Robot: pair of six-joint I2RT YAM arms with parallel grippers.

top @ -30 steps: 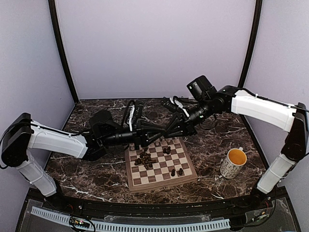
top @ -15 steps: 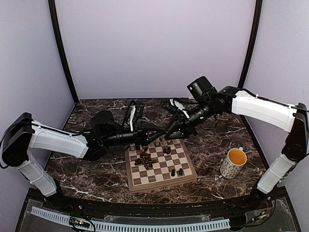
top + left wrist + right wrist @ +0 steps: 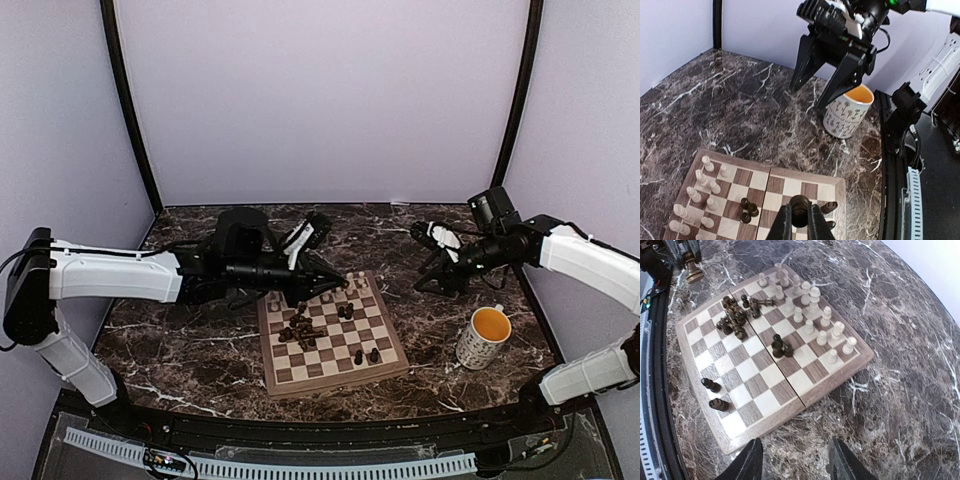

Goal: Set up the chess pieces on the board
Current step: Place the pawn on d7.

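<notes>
The marble tabletop (image 3: 180,350) carries the board (image 3: 340,383) at its middle, with a mug (image 3: 484,337) to the right. Raised above the board, the left pincer (image 3: 799,210) is clamped on one dark piece (image 3: 799,203). The right pincer (image 3: 795,460) hangs near the mug with its fingers apart. Pale pieces (image 3: 812,315) stand in two rows along the board's far edge, and dark pieces (image 3: 735,317) lie heaped mid-board.

Bright, even light (wrist views warped)
</notes>
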